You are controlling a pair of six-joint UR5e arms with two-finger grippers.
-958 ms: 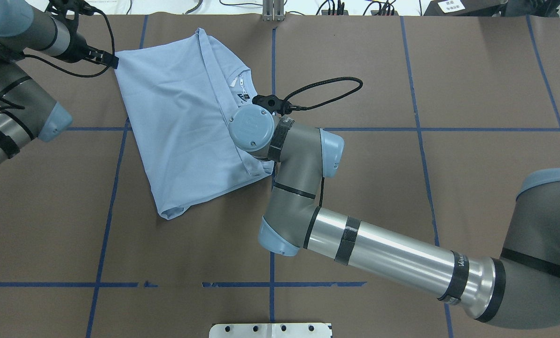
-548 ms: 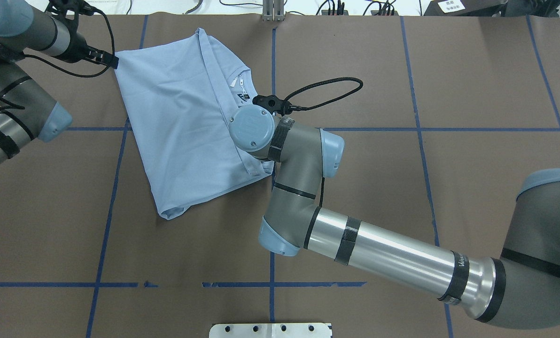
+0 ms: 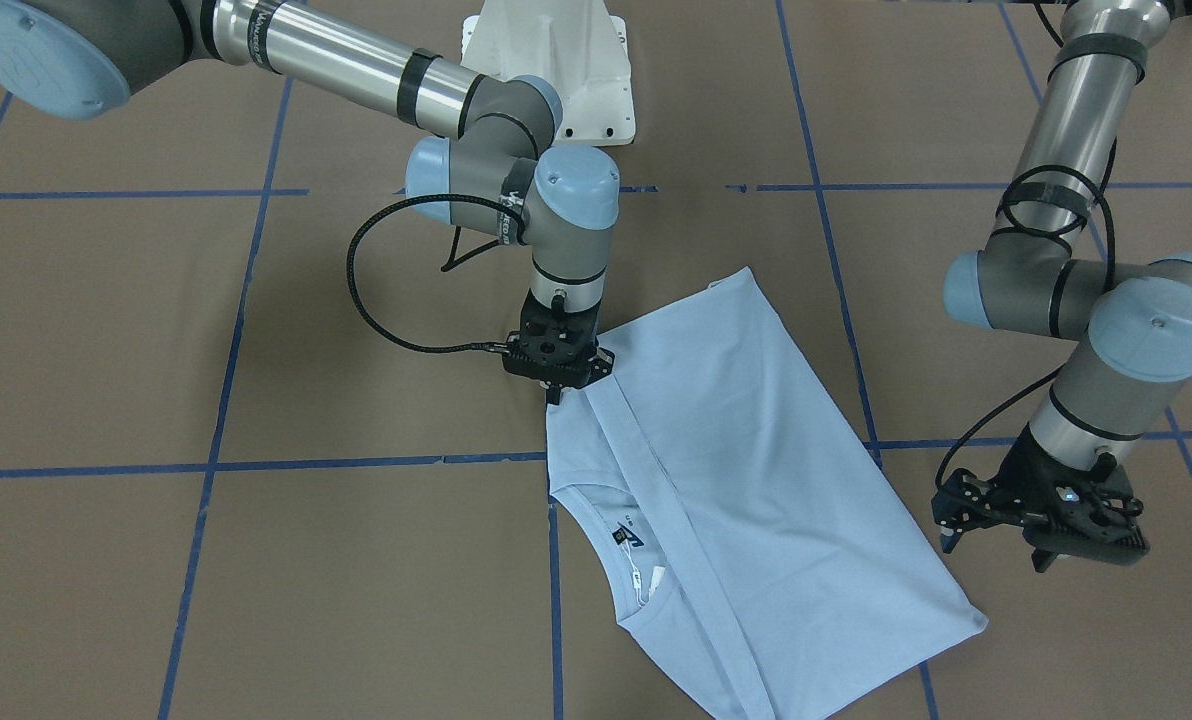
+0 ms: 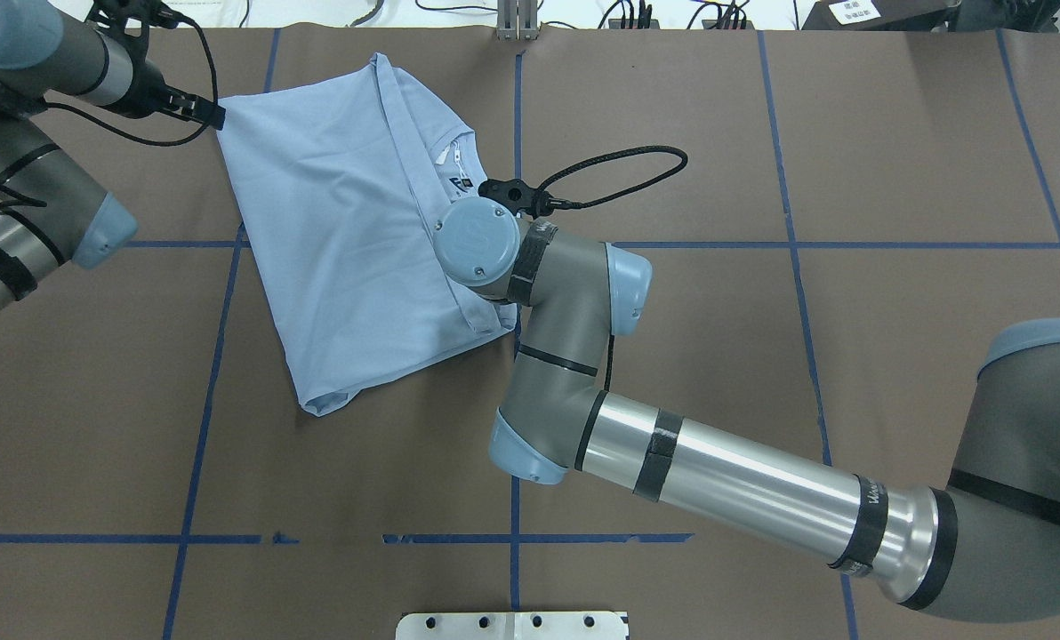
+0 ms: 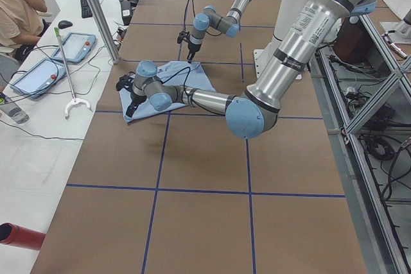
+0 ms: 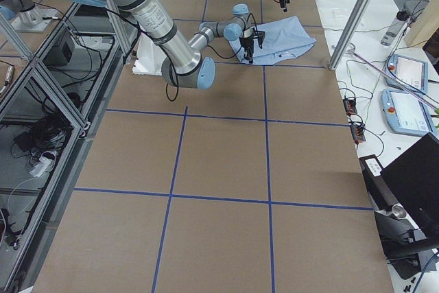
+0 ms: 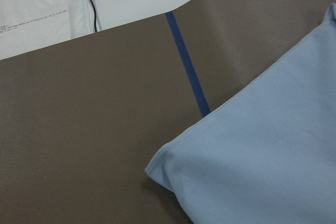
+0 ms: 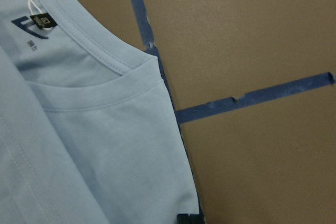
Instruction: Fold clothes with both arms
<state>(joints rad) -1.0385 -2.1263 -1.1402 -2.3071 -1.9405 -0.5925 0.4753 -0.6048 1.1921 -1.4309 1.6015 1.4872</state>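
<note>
Shirt, pale blue, lies folded flat on the brown surface, across the blue tape lines. Right end effector points straight down, pinched closed on the shirt's edge near the collar. Left end effector hangs open just beside the opposite corner.

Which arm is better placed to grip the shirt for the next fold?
Likely right: the right gripper is at the shirt edge near the collar; the left gripper hangs open beside a corner, off the cloth.
</note>
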